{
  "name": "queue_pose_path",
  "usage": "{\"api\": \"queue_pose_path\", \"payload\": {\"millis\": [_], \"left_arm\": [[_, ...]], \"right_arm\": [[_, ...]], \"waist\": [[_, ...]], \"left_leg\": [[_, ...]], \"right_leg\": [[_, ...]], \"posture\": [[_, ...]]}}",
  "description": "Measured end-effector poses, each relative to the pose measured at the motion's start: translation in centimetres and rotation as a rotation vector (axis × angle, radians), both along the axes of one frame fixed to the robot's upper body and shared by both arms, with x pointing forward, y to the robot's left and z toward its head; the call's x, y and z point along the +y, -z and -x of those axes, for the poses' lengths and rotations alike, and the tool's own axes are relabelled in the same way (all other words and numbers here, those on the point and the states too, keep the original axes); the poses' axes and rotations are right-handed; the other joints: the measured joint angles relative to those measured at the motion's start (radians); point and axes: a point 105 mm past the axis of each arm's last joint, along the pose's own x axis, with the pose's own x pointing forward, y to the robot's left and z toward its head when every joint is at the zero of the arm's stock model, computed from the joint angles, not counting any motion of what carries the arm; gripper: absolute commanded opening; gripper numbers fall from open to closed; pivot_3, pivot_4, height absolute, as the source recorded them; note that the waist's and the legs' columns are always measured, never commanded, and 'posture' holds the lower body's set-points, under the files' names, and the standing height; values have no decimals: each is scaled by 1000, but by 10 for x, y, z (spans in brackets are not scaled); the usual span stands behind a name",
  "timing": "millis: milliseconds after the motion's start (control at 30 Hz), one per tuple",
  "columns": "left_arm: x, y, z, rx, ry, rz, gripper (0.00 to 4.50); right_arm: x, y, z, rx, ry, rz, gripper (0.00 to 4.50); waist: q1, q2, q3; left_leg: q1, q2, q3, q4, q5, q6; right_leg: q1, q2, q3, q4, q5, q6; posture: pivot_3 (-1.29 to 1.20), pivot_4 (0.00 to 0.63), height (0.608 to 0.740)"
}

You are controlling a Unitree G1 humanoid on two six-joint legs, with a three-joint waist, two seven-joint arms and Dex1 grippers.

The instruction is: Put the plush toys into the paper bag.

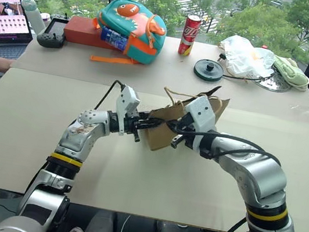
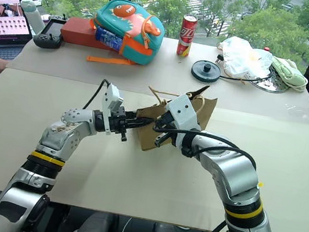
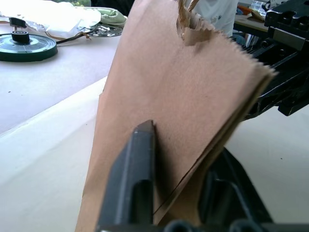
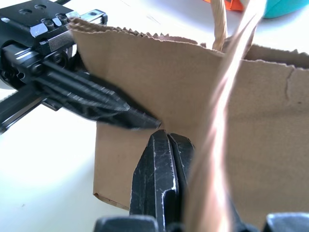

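I saw the bag (image 1: 167,131) held up off the table (image 1: 39,103) between both arms. My left gripper (image 1: 143,125) was clamped on its side edge, and my right gripper (image 4: 163,140) was closed in front of its broad face, below the rim.

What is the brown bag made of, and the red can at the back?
The paper bag looks like matte brown kraft paper: zigzag-cut top edge, sharp folds and a small tear near the handle. Only the left gripper pinches it. The red can is probably thin metal, with a shiny silver rim.
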Motion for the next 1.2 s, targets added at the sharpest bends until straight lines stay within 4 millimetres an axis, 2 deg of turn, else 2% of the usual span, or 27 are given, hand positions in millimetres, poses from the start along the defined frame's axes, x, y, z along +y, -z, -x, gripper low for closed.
{"api": "queue_pose_path", "payload": {"millis": [333, 500, 633, 733, 833, 933, 1000, 1100, 1200], "left_arm": [[-3, 2, -1, -6, -3, 4, 62], [-4, 3, -2, -12, -6, 8, 62], [-5, 1, -4, -12, -12, 17, 62], [-5, 0, -6, -10, -20, 29, 62], [-4, -3, -6, -3, -12, 50, 62], [0, -6, -5, 14, -4, 79, 62], [0, -11, -2, 13, 24, 91, 62], [15, -20, 2, -4, 61, 70, 62], [27, -37, 8, -59, 99, 44, 62]], "right_arm": [[-1, -1, 0, 2, 6, -1, 0], [-8, -15, 7, -14, -10, -39, 0], [-19, -25, 34, -2, -117, -73, 0], [-28, -33, 58, 15, -203, -161, 0], [-48, -32, 75, 54, -228, -195, 0], [-72, -40, 68, 26, -155, -214, 0], [-90, -41, 56, 17, -77, -206, 0], [-125, -39, 33, -2, 86, -171, 0], [-138, -37, 23, -19, 147, -166, 0]], "waist": [[2, 0, 0], [5, 0, 0], [10, 0, 0], [10, 0, 0], [9, 0, 0], [2, 0, 0], [0, 0, 0], [-6, 0, 0], [-10, 0, 0]], "left_leg": [[0, 0, 0, 0, 0, 0], [0, 0, 0, 0, 0, 0], [0, -1, -3, 0, 0, 0], [0, -2, -4, 0, 0, 0], [0, -4, -6, 1, 0, 0], [2, -5, -6, 2, 0, 0], [3, -6, -7, 2, 0, 0], [4, -6, -7, 1, 0, 0], [3, -6, -7, 1, 0, 0]], "right_leg": [[0, 0, 0, 0, 0, 0], [1, 0, 0, 0, 0, 0], [2, 0, -1, -2, 0, 0], [4, 0, -1, -2, 0, 1], [5, -1, 0, -2, -1, 2], [6, 0, 2, -1, -1, 2], [6, 0, 2, 0, -1, 2], [5, 0, 3, 1, -1, 2], [5, 0, 3, 0, -2, 3]], "posture": [[0, 150, 733], [0, 150, 733], [0, 150, 733], [0, 150, 733], [0, 150, 733], [0, 150, 733], [0, 150, 733], [0, 150, 733], [0, 150, 733]]}}
